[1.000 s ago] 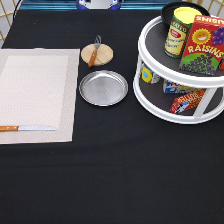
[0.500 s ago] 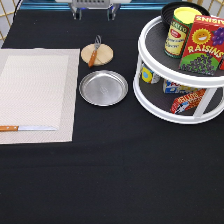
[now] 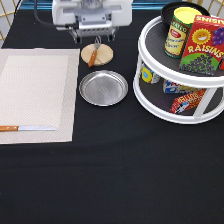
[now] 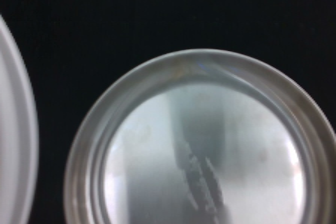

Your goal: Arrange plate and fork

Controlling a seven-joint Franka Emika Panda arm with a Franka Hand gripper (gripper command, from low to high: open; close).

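Observation:
The round silver plate (image 3: 103, 87) lies on the black tablecloth, just right of the placemat. It fills the wrist view (image 4: 202, 150). The fork (image 3: 93, 54), with a reddish-brown handle and short tines, lies across the small tan wooden disc (image 3: 102, 55) just above the plate in the exterior view. My gripper (image 3: 96, 39) hangs at the exterior view's top, above the far edge of the wooden disc and the fork's tines, and holds nothing.
A beige placemat (image 3: 35, 95) lies at the exterior view's left with a wooden-handled knife (image 3: 25, 128) near its lower edge. A white two-tier turntable rack (image 3: 150, 95) with cans and a raisins box (image 3: 202, 45) stands at the right; its rim shows in the wrist view (image 4: 15, 150).
My gripper has come down into the exterior view from the top edge, toward the wooden disc and fork. Plate, fork and knife have not moved.

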